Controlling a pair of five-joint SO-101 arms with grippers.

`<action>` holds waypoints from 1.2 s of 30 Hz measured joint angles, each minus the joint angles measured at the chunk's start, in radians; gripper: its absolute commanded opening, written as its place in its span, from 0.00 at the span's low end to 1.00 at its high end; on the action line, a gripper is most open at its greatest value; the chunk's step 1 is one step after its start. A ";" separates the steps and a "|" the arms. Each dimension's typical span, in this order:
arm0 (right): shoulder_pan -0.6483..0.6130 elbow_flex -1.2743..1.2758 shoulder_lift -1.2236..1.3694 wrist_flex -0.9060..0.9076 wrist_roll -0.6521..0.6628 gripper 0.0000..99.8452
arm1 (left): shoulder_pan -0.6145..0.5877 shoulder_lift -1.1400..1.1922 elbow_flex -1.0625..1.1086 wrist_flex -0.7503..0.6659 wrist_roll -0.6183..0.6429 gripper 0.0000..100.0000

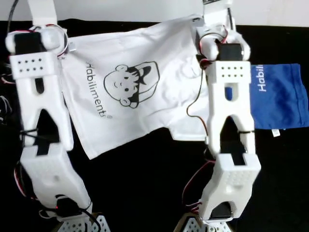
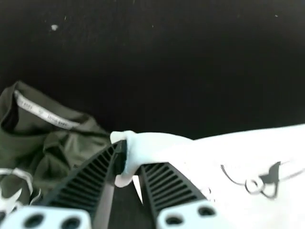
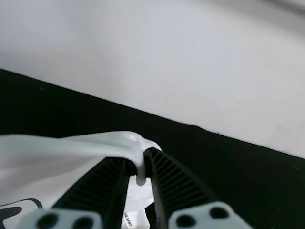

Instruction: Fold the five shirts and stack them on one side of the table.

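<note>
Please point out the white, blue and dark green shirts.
white shirt [image 1: 149,113]: high view, plain cloth beside the print.
blue shirt [image 1: 282,99]: high view, middle of the cloth.
dark green shirt [image 2: 57,145]: left wrist view, crumpled cloth near the collar.

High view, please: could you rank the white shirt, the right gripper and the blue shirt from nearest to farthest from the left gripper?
1. white shirt: one corner is pinched in the jaws of the left gripper, on the left side.
2. right gripper: across the shirt's far edge, shut on its other corner.
3. blue shirt: lying flat at the far right, past that gripper.
</note>
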 measured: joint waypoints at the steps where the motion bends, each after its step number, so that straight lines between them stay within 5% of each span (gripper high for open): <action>1: 0.000 0.000 0.028 -0.008 0.000 0.01 | 0.000 0.035 -0.015 -0.003 0.000 0.01; 10: -0.035 0.000 0.288 -0.023 0.000 0.01 | 0.032 0.276 -0.035 -0.006 0.000 0.01; 15: -0.038 -0.012 0.318 0.002 0.000 0.01 | 0.057 0.298 -0.035 0.106 0.000 0.01; 24: -0.025 -0.288 0.318 0.531 0.000 0.01 | 0.068 0.235 -0.006 0.391 0.000 0.01; 32: -0.023 -0.433 0.318 0.893 0.000 0.01 | 0.095 -0.072 0.431 0.377 -0.006 0.01; 36: 0.014 -0.427 0.316 0.925 0.000 0.01 | 0.100 -0.230 0.689 0.276 -0.006 0.01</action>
